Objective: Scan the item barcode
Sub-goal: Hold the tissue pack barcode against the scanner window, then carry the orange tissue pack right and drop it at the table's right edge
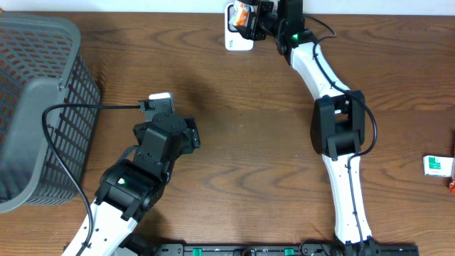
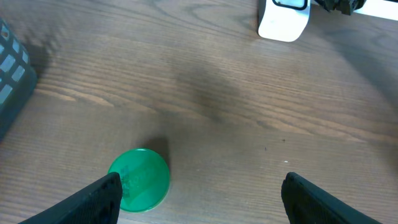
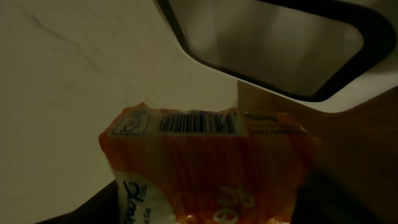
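My right gripper (image 1: 254,19) is at the table's far edge, closing on an orange packet (image 1: 244,12) held right by the white scanner (image 1: 238,35). In the right wrist view the packet (image 3: 205,168) fills the space between the dark fingers. Its barcode (image 3: 198,122) sits at the top edge, just below the scanner's dark window (image 3: 267,43). My left gripper (image 2: 202,202) stands open high over the wood, with nothing between its fingers. In the overhead view the left gripper (image 1: 169,117) is at the middle left of the table.
A green round lid (image 2: 142,179) lies on the table next to my left finger (image 2: 93,199). A grey mesh basket (image 1: 43,107) stands at the left edge. A small white and green box (image 1: 439,165) lies at the right edge, with a red thing (image 1: 452,185) just below it.
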Tool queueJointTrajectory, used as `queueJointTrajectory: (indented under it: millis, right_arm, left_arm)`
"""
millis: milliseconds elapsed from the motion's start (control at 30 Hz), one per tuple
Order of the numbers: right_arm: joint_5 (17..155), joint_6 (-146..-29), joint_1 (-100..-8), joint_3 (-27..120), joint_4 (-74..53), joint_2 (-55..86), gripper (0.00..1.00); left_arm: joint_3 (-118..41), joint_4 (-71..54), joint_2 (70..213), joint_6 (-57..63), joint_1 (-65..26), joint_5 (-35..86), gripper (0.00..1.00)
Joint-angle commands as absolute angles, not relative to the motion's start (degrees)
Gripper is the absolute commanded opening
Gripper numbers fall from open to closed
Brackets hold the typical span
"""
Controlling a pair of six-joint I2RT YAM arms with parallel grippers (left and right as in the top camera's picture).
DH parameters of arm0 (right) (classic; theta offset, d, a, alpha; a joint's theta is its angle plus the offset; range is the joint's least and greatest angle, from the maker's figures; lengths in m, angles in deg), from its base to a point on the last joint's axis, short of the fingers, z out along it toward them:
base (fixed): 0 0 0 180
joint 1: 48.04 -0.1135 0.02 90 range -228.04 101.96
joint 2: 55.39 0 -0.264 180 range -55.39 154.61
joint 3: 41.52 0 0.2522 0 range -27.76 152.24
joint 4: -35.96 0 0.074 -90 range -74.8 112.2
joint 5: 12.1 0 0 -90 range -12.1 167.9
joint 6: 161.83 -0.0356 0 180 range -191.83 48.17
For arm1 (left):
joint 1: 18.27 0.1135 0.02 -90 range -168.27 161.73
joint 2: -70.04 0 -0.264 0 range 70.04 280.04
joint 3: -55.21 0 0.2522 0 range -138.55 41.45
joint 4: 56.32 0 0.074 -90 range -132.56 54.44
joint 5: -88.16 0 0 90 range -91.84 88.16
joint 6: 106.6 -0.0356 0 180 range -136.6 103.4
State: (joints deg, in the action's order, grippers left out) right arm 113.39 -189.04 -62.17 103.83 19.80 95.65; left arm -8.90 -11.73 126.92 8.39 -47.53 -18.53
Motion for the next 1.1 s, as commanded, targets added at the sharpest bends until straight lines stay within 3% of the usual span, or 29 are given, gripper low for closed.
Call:
queueJointTrajectory:
  millis: [0,333,400,533,633,767,1067]
  right_arm:
    - [112.43,-189.37,-62.72,105.32,19.67,97.11,0.57]
    - [117.74,-189.37,-62.5,105.32,25.55,98.49,0.54]
    - [120.49,-189.37,-62.33,105.32,29.88,98.49,0.41]
    - [126.2,-185.72,-62.33,105.45,33.77,98.12,0.25]
    - [130.52,-181.5,-62.42,105.56,33.77,97.57,0.21]
    - [137.56,-174.83,-62.81,105.56,33.71,96.81,0.05]
    - [139.49,-159.07,-67.25,105.56,27.85,88.07,0.05]
  left_arm:
    - [-8.79,-11.71,126.94,7.43,-47.26,-19.29,0.83]
    - [-8.79,-11.71,126.94,7.43,-47.26,-19.29,0.83]
    - [-8.79,-11.71,126.94,7.43,-47.26,-19.29,0.83]
    - [-8.79,-11.71,126.94,7.43,-47.26,-19.29,0.83]
    - [-8.79,-11.71,126.94,7.43,-47.26,-19.29,0.83]
    - [-8.79,-11.71,126.94,7.43,-47.26,-19.29,0.83]
    - [-8.79,-11.71,126.94,7.43,-47.26,-19.29,0.83]
